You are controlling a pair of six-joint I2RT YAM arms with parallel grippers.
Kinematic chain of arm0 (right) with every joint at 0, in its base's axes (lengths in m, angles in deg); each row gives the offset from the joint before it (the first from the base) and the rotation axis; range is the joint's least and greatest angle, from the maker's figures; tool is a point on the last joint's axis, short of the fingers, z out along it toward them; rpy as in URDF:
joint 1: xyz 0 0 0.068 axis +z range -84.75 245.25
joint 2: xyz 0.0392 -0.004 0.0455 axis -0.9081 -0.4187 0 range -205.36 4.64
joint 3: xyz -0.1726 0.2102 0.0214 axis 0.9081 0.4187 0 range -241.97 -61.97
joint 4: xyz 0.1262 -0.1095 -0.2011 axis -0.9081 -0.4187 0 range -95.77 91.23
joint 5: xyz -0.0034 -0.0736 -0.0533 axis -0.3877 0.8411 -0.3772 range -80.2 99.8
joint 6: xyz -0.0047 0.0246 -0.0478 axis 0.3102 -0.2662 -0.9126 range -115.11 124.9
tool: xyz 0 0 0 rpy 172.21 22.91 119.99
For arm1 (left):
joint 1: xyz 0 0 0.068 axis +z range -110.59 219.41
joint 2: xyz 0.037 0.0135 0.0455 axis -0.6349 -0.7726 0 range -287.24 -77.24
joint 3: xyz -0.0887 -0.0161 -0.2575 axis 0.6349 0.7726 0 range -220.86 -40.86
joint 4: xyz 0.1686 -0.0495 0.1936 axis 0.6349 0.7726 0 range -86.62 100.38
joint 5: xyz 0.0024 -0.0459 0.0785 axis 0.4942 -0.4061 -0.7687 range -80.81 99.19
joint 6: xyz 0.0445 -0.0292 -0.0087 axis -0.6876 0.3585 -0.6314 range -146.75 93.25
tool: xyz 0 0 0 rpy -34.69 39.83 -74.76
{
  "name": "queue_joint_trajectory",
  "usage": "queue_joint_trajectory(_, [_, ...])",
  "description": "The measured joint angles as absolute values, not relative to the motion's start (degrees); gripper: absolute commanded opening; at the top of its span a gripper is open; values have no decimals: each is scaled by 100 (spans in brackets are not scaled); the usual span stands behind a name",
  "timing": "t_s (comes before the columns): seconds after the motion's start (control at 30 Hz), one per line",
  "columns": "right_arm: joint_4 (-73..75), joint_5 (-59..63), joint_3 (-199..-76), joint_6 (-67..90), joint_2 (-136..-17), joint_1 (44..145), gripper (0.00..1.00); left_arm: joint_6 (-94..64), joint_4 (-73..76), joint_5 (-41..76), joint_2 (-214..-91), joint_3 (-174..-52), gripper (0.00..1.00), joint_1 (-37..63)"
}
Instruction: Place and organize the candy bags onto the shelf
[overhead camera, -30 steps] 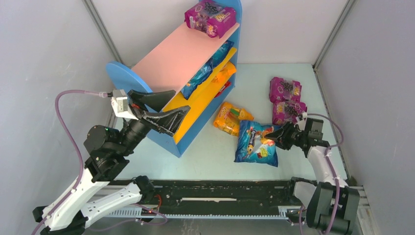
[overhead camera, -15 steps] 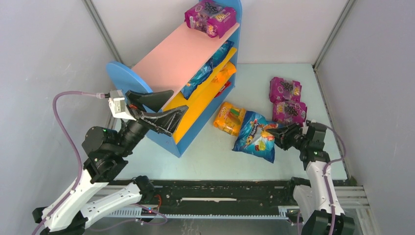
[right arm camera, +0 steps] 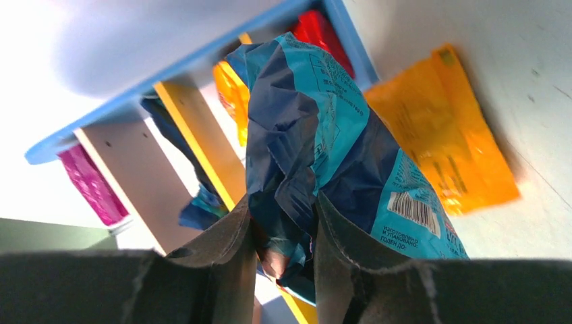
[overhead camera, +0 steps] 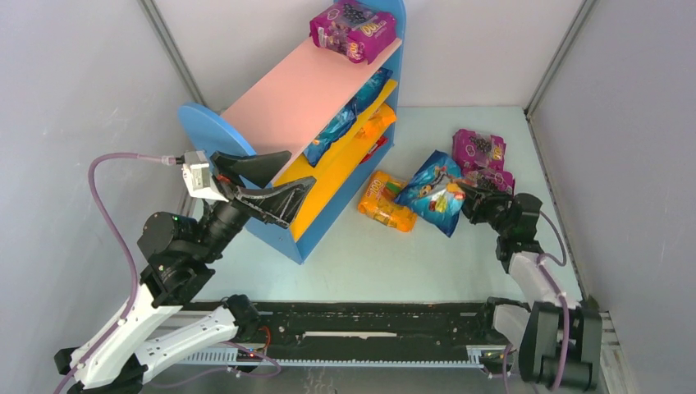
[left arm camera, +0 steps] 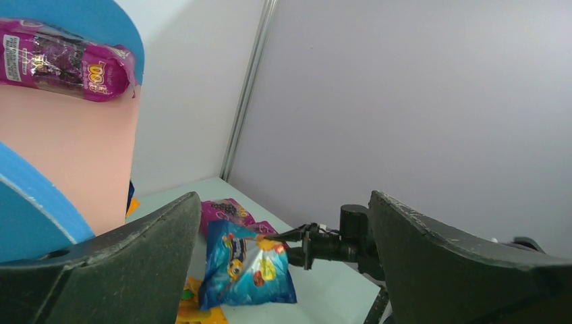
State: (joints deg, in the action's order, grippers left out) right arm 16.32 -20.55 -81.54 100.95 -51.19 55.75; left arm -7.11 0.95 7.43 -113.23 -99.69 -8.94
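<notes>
My right gripper (overhead camera: 469, 197) is shut on a blue candy bag (overhead camera: 435, 191) and holds it lifted off the table; the bag also shows in the right wrist view (right arm camera: 324, 155) and the left wrist view (left arm camera: 246, 266). An orange bag (overhead camera: 387, 199) lies flat on the table beside it. Two purple bags (overhead camera: 480, 156) lie behind the right gripper, partly hidden. The shelf (overhead camera: 279, 98) stands at the back left with one purple bag (overhead camera: 354, 29) on its pink top and blue and orange bags (overhead camera: 353, 123) on the yellow boards. My left gripper (overhead camera: 283, 182) is open and empty by the shelf's near end.
Grey walls close in the table on the left, back and right. A black rail (overhead camera: 369, 328) runs along the near edge between the arm bases. A red item (right arm camera: 317, 30) sits low in the shelf.
My right gripper has lifted the blue bag off the table and carried it back and up, toward the purple bags. The left arm has barely moved.
</notes>
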Motion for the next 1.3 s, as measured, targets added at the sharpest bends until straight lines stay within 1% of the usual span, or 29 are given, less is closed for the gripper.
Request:
queue_joint_trajectory(0.2, [3035, -1517, -8386, 10549, -6507, 5601, 1, -706, 92, 745, -11325, -9966, 100, -892])
queue_joint_trajectory(0.33, [3793, -1390, -8417, 10543, -7563, 5634, 8, -706, 88, 745, -11332, -9966, 100, -884])
queue_joint_trajectory(0.47, [4202, -1508, -8421, 10044, -8140, 5689, 18, -702, 77, 749, -11349, -9966, 100, -873])
queue_joint_trajectory(0.57, [4233, -1696, -8469, 9332, -8293, 5689, 33, -678, 62, 751, -11358, -9966, 100, -862])
queue_joint_trajectory(0.6, [4196, -1766, -8489, 9104, -8299, 5689, 39, -674, 60, 751, -11360, -9966, 100, -862])
queue_joint_trajectory(0.67, [3984, -1937, -8557, 8490, -8290, 5693, 54, -665, 57, 754, -11362, -9966, 100, -855])
queue_joint_trajectory(0.77, [3457, -2098, -8605, 7657, -8183, 5746, 79, -619, 46, 793, -11380, -9966, 100, -827])
queue_joint_trajectory(0.8, [3214, -2153, -8605, 7338, -8094, 5765, 84, -608, 33, 806, -11395, -9966, 100, -816])
queue_joint_trajectory(0.83, [2983, -2186, -8607, 7063, -7997, 5787, 87, -586, 25, 819, -11410, -9966, 100, -807])
queue_joint_trajectory(0.97, [2447, -2323, -8607, 6359, -7829, 5822, 92, -560, -10, 876, -11463, -9966, 100, -796])
queue_joint_trajectory(1.1, [2242, -2420, -8607, 6152, -7989, 5829, 93, -525, -32, 931, -11476, -9966, 100, -763])
queue_joint_trajectory(1.17, [2353, -2479, -8607, 6197, -8166, 5844, 93, -516, -32, 942, -11476, -9966, 100, -757])
queue_joint_trajectory(1.3, [3151, -2673, -8690, 6541, -8719, 5953, 92, -488, -34, 957, -11476, -9966, 100, -741])
